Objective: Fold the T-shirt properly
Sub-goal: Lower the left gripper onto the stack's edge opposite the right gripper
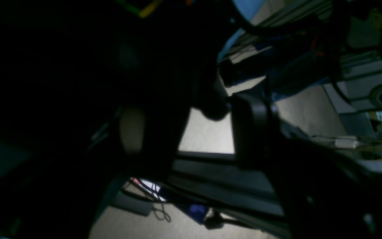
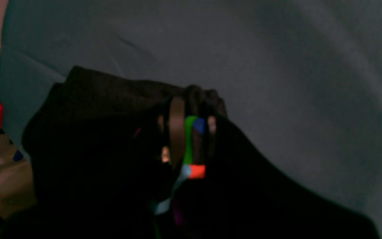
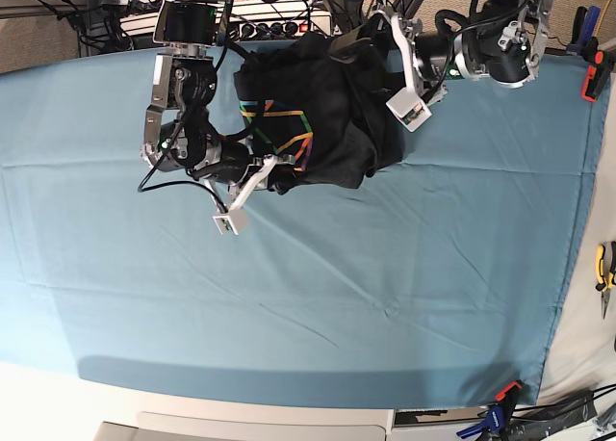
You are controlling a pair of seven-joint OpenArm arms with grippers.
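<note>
The jaws of the right gripper (image 3: 272, 168), on the left of the base view, stand narrow and are pinched on a bunched edge of the large black cloth T-shirt (image 3: 332, 123); the right wrist view shows dark fabric and slivers of green, blue and red print (image 2: 192, 146) caught between the fingers (image 2: 176, 127). The T-shirt lies crumpled in a heap near the far edge of the table, on the teal table cloth (image 3: 289, 297), with part of its rainbow-coloured line print (image 3: 279, 123) facing up on the heap's left side. To the right, the jaws of the left gripper (image 3: 399, 61) stand wide apart, one light-coloured finger (image 3: 409, 109) reaching past the heap's right edge; I cannot tell whether it touches the cloth. The left wrist view is mostly dark, with black fabric filling its left half and floor and cables beyond. A red-handled clamp (image 3: 589, 80) sits at the cloth's far right edge.
</note>
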